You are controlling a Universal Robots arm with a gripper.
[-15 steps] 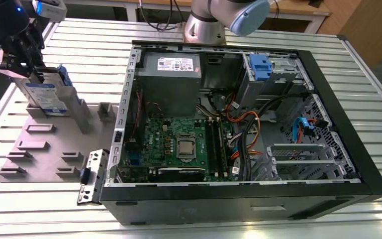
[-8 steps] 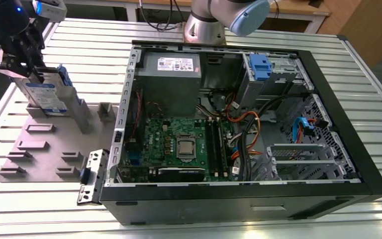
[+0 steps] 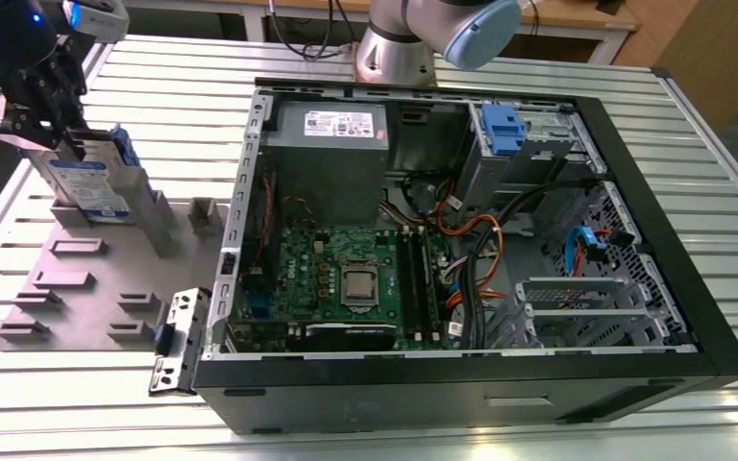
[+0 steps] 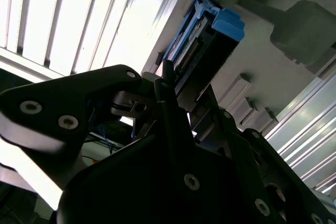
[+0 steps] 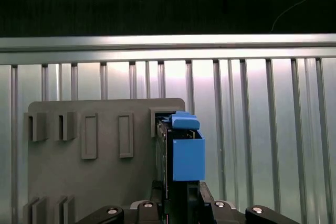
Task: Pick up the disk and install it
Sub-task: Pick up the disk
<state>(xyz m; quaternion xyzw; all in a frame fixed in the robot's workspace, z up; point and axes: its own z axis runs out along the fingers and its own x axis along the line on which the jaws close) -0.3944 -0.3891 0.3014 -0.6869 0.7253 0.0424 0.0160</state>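
Aluminium slats make up the surface, ribbed and pale, with wooden furniture behind it at one o'clock in the exterior view.

On the surface there is one black computer case, lying open at the centre of that view. There is also one grey holder plate with raised slots, at about nine o'clock and just beside the case. Inside the case are one green motherboard, one grey power-supply box at its ten o'clock and one blue latch on a metal cage at one o'clock.

There is one disk. It stands on edge at the far end of the holder plate, at ten o'clock in the exterior view, with its label facing out. In the first wrist view it shows end-on with its blue carrier frame.

One arm is present. Its base rises at twelve o'clock behind the case. Its dark claw hangs at ten o'clock, pointing down, with its fingers clamped on the disk's upper edge. In the second wrist view the fingers sit close on either side of the disk.
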